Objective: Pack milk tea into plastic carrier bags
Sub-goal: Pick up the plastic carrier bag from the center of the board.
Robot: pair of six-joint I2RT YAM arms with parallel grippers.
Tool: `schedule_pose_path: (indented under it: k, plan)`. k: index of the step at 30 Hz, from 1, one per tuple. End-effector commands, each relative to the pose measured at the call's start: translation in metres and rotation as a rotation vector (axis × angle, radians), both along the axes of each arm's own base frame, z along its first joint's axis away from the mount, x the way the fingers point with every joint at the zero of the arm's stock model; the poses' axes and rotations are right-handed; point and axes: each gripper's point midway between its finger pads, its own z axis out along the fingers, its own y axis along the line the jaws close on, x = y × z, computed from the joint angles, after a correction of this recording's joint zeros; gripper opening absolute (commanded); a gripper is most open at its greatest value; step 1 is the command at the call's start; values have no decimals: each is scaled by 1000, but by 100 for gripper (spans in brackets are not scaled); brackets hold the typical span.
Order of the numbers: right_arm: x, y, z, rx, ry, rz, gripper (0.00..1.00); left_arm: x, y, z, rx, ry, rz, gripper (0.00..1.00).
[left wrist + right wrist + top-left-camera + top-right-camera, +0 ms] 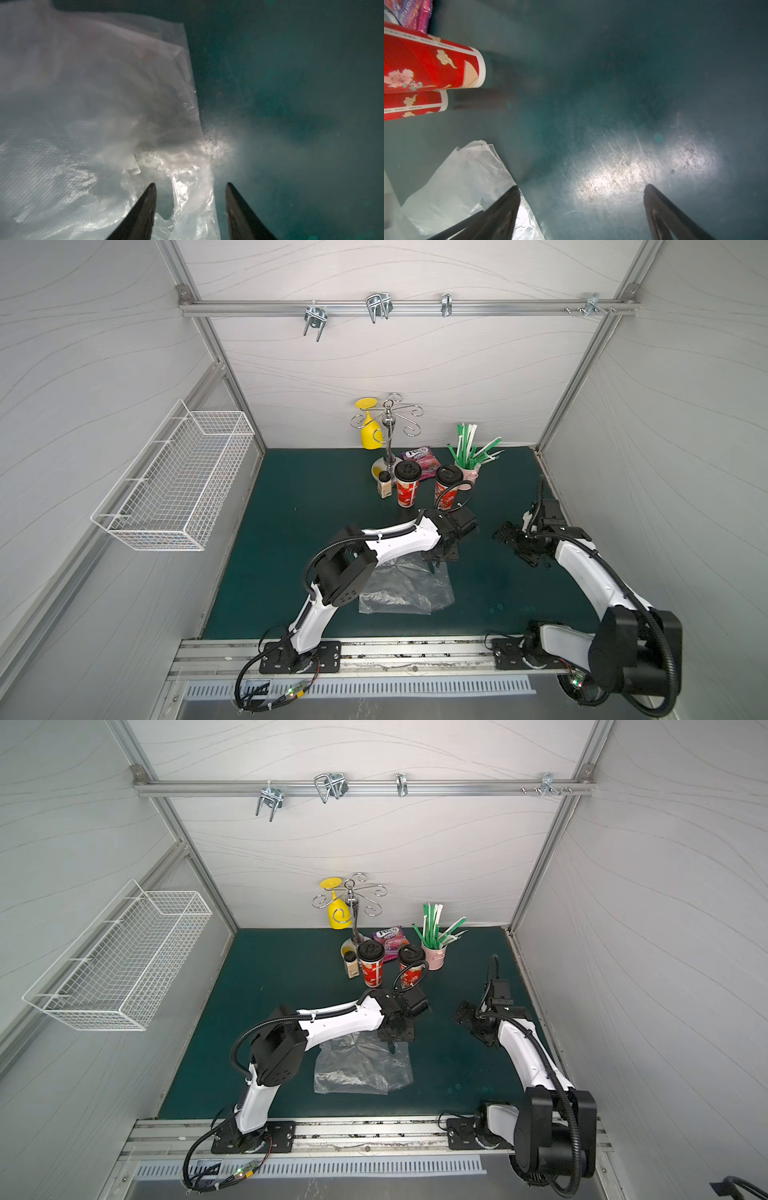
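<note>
Left claw (190, 184) spread, straddling the thin clear crinkly plastic bag (405, 585) edge; right claw (581, 186) spread wide beside that bag; purple "FOX'S" packet (422, 456) beyond.

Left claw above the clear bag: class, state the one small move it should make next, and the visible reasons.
Probably close the left claw on the bag's raised fold. In the left wrist view its fingers straddle that crumpled edge, gap between them, nothing pinched yet. The cups stand upright, unpacked, so the bag likely needs opening first.
</note>
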Motion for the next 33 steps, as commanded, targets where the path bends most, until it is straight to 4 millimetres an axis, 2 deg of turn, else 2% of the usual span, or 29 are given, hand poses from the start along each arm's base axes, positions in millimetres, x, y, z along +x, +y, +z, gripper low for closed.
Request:
schedule_pose_path:
  k: [1,2,5,9,11,15,18,22,26,30,33]
  plan:
    - [-1,3,3,33,-4,-4,93,1,-2,0,23,8,10,63]
    - [-1,3,3,33,-6,-6,93,1,-4,-3,24,14,6,63]
    - [-1,2,6,37,-31,-19,93,0,-16,-13,18,44,-20,55]
    - [-1,5,12,54,-66,-21,93,1,-21,-20,30,53,-31,49]
    - [-1,6,12,64,-67,-19,93,0,-22,-23,33,55,-38,40]
    - [-1,7,10,70,-58,-16,93,1,-22,-27,46,58,-47,37]
    - [-1,9,9,76,-55,-13,93,2,-22,-27,47,56,-51,24]
    - [-2,10,9,85,-54,-10,93,3,-26,-15,20,42,-61,12]
    - [-1,16,11,115,-62,10,93,4,-30,10,-32,18,-67,0]
    - [-3,29,14,179,-63,54,93,6,-30,43,-83,-27,-78,0]
    - [-5,49,18,249,-61,128,93,7,-28,68,-129,-56,-90,0]
